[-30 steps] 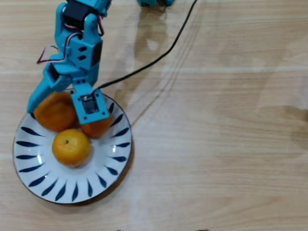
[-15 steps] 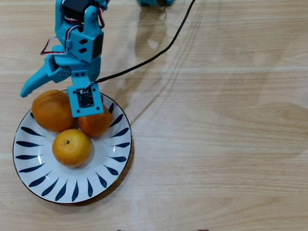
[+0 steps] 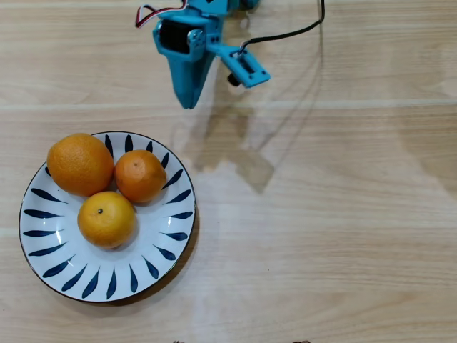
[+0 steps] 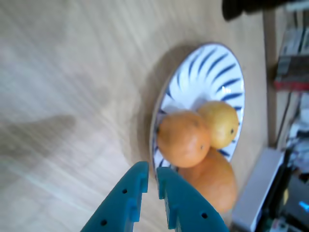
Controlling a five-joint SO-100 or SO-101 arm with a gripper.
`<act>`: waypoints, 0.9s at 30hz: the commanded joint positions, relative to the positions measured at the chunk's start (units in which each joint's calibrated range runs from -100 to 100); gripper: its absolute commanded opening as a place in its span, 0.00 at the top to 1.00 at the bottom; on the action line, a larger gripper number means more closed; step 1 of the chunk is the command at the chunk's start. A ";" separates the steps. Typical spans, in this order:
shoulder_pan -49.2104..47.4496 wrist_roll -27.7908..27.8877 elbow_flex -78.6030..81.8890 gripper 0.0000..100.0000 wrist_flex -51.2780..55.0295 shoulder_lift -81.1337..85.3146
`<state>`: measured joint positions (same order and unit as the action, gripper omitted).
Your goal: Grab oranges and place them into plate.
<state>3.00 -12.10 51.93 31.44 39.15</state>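
Looking down from the overhead view, I see all three oranges sitting on the plate: the large orange at the upper left, the small deep orange touching it on the right, and the yellower orange with its dark stem dot just below the pair. My pincer is clear of the plate, up near the top edge of that view, and in the wrist view its two blue fingers stand nearly together with only a slim gap, holding nothing.

I judge the job finished, so the risk now lies in disturbing what is done. The large orange rests close to the plate's rim, and a nudge could roll it off onto the worktop. The black cable trails near the arm; if I swing carelessly it might snag. The three fruits lean on one another, so knocking one could shift the rest. I would keep the arm high and well away from the plate.
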 commanded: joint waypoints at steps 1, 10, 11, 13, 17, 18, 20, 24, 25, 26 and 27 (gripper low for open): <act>-3.08 2.54 15.48 0.97 -4.67 17.91; -7.51 2.69 44.91 0.97 -3.12 56.88; -7.84 2.69 47.35 0.98 -1.57 60.43; -8.56 2.69 47.80 0.98 3.24 60.85; -8.80 2.80 47.53 0.98 11.58 60.43; -8.80 3.32 47.80 0.98 13.30 60.69; -8.96 5.72 47.89 0.98 16.65 60.69; -8.64 7.71 47.08 0.98 21.38 60.69; -8.72 7.76 46.72 0.98 22.41 60.69; -9.05 7.82 46.35 0.98 23.44 60.69; -9.05 7.82 45.99 0.98 24.64 60.69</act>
<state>-5.95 -4.85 98.85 53.40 99.15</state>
